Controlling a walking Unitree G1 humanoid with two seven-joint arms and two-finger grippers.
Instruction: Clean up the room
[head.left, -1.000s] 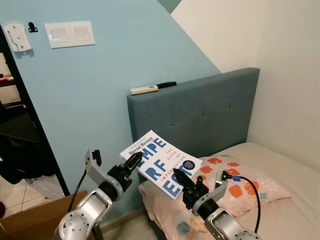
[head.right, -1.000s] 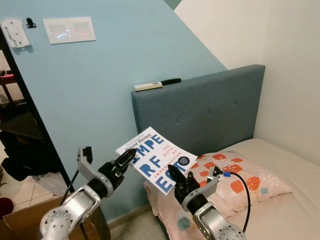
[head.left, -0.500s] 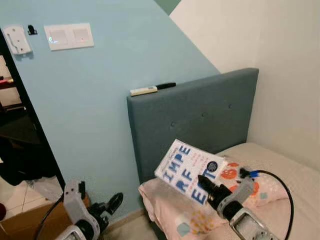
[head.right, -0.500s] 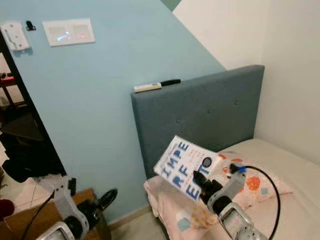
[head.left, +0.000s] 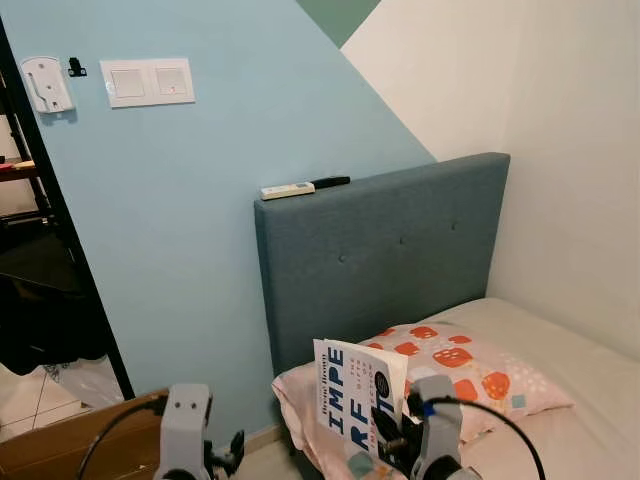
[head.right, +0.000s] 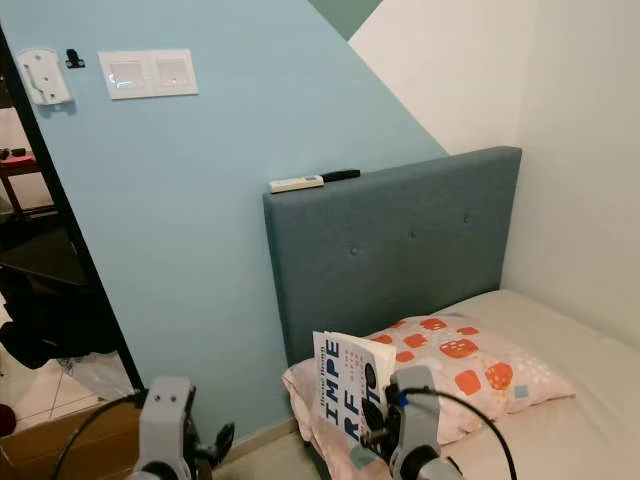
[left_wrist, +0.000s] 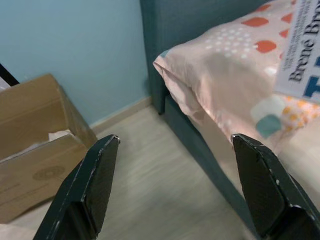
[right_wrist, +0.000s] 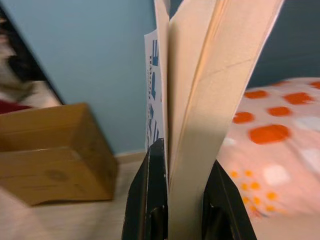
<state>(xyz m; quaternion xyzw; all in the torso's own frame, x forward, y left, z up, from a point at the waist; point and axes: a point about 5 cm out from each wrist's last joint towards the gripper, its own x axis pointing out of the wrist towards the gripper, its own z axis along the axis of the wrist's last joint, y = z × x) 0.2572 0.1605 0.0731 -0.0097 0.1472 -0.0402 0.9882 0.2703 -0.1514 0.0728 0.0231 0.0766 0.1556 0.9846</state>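
Observation:
A white book (head.left: 352, 394) with big blue letters stands nearly upright in front of the pillow (head.left: 455, 362). My right gripper (right_wrist: 184, 162) is shut on its lower edge, one black finger (right_wrist: 150, 200) on each side of the pages. My left gripper (left_wrist: 180, 185) is open with nothing between its fingers. It hangs low over the wooden floor, between the cardboard box (left_wrist: 35, 145) and the corner of the bed, and its arm (head.left: 185, 430) rises at the bottom left of the eye views.
A grey-blue headboard (head.left: 380, 250) carries a white remote (head.left: 287, 189) and a black pen (head.left: 331, 182) on its top edge. The beige mattress (head.left: 575, 395) runs right to the white wall. Light switches (head.left: 148, 82) sit on the blue wall; a dark shelf (head.left: 30, 250) stands left.
My left gripper has let go of the book and dropped low. The right gripper alone has brought the book down and turned it upright before the pillow. The camera has shifted.

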